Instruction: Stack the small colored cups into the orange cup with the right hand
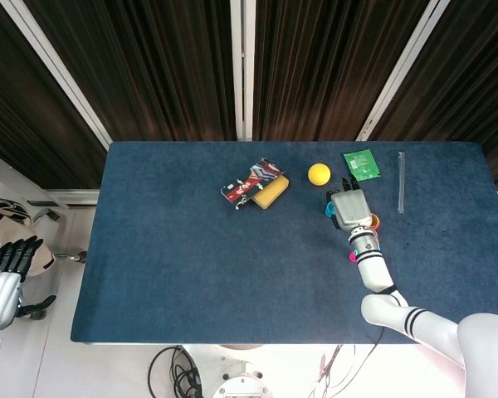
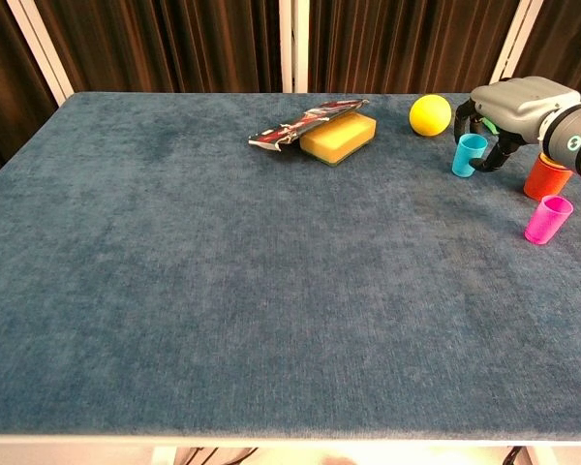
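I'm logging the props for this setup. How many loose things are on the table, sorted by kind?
Cups: 4, namely blue cup, orange cup, pink cup, yellow cup inside the orange one
Yellow ball: 1
Yellow sponge: 1
Snack packet: 1
Green card: 1
Clear ruler: 1
Total: 9

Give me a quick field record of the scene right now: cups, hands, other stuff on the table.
blue cup: upright, right hand's fingers curled around it; firm grip cannot be told
orange cup: upright, yellow cup inside it, right of blue cup, partly behind the wrist
pink cup: upright, nearest the front edge, apart
right hand: over blue cup
left hand: off the table, fingers apart, holding nothing
other: yellow ball, sponge, packet
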`<action>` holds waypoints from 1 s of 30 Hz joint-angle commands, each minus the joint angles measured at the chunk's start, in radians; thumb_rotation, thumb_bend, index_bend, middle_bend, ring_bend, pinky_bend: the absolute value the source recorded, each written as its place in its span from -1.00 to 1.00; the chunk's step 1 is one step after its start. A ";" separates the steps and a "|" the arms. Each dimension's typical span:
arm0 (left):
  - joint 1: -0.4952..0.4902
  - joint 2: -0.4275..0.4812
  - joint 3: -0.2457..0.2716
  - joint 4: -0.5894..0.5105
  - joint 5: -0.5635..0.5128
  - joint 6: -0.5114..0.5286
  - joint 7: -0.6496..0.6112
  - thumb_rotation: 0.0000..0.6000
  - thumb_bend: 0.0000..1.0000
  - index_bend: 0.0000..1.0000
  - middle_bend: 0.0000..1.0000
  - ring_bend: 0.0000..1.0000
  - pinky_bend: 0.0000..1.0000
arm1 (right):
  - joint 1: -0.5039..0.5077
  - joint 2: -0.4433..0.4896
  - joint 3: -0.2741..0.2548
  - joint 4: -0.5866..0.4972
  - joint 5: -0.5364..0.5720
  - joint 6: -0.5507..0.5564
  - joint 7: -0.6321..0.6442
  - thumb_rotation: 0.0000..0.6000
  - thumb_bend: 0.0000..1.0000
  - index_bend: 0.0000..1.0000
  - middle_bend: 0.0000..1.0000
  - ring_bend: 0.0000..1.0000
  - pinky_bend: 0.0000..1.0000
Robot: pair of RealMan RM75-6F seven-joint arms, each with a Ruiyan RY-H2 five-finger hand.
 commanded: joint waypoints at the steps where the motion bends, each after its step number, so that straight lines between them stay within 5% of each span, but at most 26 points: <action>1: 0.000 0.001 0.000 0.000 0.001 0.001 0.000 1.00 -0.76 -0.91 -0.91 -1.00 -1.00 | -0.010 0.022 0.008 -0.028 -0.011 0.018 0.017 1.00 -0.35 -0.08 -0.05 -0.77 -1.00; 17: -0.003 -0.003 0.000 -0.012 0.008 0.006 0.024 1.00 -0.76 -0.91 -0.91 -1.00 -1.00 | -0.184 0.286 -0.026 -0.369 -0.086 0.204 0.097 1.00 -0.35 -0.02 0.01 -0.74 -1.00; 30: -0.001 -0.001 0.002 -0.026 0.010 0.007 0.040 1.00 -0.76 -0.91 -0.91 -1.00 -1.00 | -0.217 0.295 -0.047 -0.355 -0.063 0.203 0.080 1.00 -0.35 -0.02 0.00 -0.74 -1.00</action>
